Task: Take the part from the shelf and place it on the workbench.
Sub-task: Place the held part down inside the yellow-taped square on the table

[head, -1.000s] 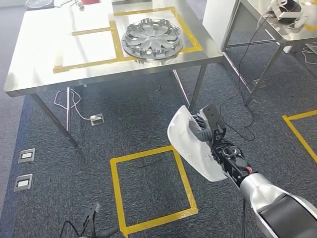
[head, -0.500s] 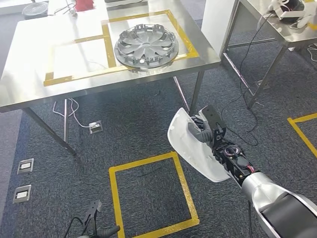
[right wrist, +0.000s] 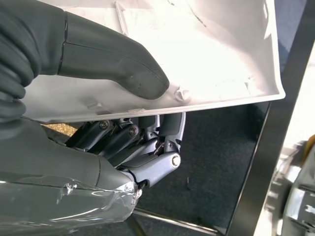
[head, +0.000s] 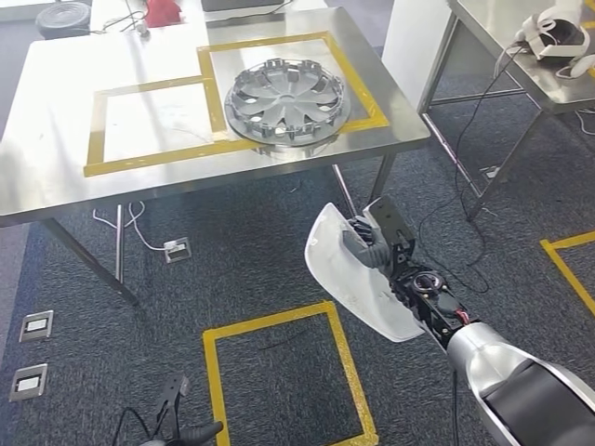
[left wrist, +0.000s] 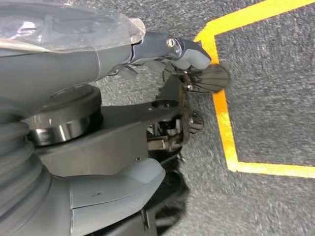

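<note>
Left hand (left wrist: 178, 93): hanging low over the carpet – empty, fingers apart, beside yellow floor tape (left wrist: 223, 123).
Right hand (head: 376, 242): gripping the white part (head: 350, 279) at centre right; the wrist view is showing the thumb (right wrist: 111, 59) pressing on top, fingers curling beneath.
Workbench (head: 56, 121): sitting upper left, carrying a silver hubcap (head: 286, 98).

White curved plastic part (head: 354, 279), tilted, above the carpet, short of the steel workbench (head: 63, 139).
</note>
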Controlling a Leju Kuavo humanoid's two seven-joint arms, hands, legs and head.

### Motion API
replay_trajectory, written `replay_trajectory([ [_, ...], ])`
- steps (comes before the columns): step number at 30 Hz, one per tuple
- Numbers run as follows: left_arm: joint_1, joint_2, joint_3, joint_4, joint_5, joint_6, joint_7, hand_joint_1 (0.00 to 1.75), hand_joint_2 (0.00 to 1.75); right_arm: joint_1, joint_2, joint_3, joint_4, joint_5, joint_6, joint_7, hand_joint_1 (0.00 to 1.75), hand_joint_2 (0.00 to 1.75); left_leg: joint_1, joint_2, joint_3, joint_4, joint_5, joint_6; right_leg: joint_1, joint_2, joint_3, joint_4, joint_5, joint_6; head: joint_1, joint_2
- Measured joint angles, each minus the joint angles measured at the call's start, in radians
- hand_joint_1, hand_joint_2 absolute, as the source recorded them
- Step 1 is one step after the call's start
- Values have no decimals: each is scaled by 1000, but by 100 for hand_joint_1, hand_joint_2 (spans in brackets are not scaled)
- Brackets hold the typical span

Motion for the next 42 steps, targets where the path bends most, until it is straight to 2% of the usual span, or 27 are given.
replay_trajectory([
  [1, 0, 0, 0, 0, 0, 0, 0, 0, 175, 3, 0, 1, 1, 0, 0, 0, 175, 175, 0, -2, 8, 1, -7, 0, 0, 0, -26, 23, -6, -1, 0, 0],
  [2, 1, 0, 0, 0, 0, 0, 0, 0, 175, 5, 0, 2, 2, -1, 0, -1, 175, 175, 0, -4, 17, 1, -14, -1, 0, 0, -36, 7, 11, -4, 0, 0],
  [3, 1, 0, 0, 0, 1, 0, 0, 0, 175, 6, 0, 2, 3, -2, 0, -2, 175, 175, -1, -6, 27, 2, -22, -2, 2, 0, -29, -45, 52, -9, 0, 0],
  [5, 1, -2, 0, 0, 1, 0, 0, 0, 175, 5, 0, 3, 5, -3, 0, -4, 175, 175, -4, -8, 45, 3, -37, -6, 8, -1, 5, -191, 162, -25, 0, 0],
  [6, 0, -3, 0, 0, 1, 0, 0, 0, 175, 4, 0, 4, 5, -3, 0, -4, 175, 175, -5, -9, 49, 4, -43, -9, 11, -1, 19, -244, 195, -31, 0, 0],
  [7, 0, -4, 0, 0, 1, 0, 0, 0, 175, 4, 0, 5, 6, -3, 1, -4, 175, 175, -6, -9, 49, 5, -46, -13, 15, -1, 26, -273, 213, -36, 0, 0],
  [11, -1, -5, 0, 0, 1, 0, 0, 0, 175, 5, -1, 9, 7, -3, 0, -4, 175, 175, -11, -7, 43, 14, -53, -7, 12, 3, 35, -284, 220, -23, -2, 0],
  [15, -3, -4, 0, 0, 2, 0, -1, 0, 175, 3, -3, 10, 7, -3, 0, -4, 175, 175, -9, -4, 49, 2, -56, -10, 14, 8, 35, -284, 215, -30, -2, 0],
  [23, -5, -4, 0, 0, 8, 2, -18, 0, 175, 3, -3, 14, 7, -2, -2, -2, 175, 175, -8, -3, 51, -4, -53, -16, 15, 7, 35, -284, 215, -36, -2, 0],
  [35, -5, -4, 0, 0, 15, 6, -28, 0, 175, 0, -3, 14, 7, -2, -13, -3, 175, 175, -9, -3, 51, -2, -52, -17, 11, 7, 38, -285, 217, -36, -2, 0],
  [38, -5, -2, 0, 0, 15, 6, -28, 0, 175, -3, -3, 14, 6, -6, -30, -11, 175, 175, -15, -4, 51, 0, -53, -7, 8, 4, 42, -291, 221, -27, -2, 0],
  [40, -5, -3, 0, 0, 15, 6, -28, 0, 175, -7, -3, 14, 4, -9, -37, -18, 175, 175, -9, -5, 62, -18, -45, 1, 8, 2, 41, -286, 214, -20, -2, 0],
  [41, -6, -3, 0, 0, 15, 6, -27, 0, 175, -11, -3, 14, 4, -9, -38, -21, 175, 175, -6, -6, 70, -28, -41, 3, 8, 1, 31, -261, 197, -15, -2, 0],
  [42, -7, -3, 0, 0, 15, 6, -27, 0, 175, -13, -3, 14, 3, -10, -39, -23, 175, 175, -2, -7, 77, -36, -38, 4, 6, 0, 11, -215, 171, -11, -2, 0],
])
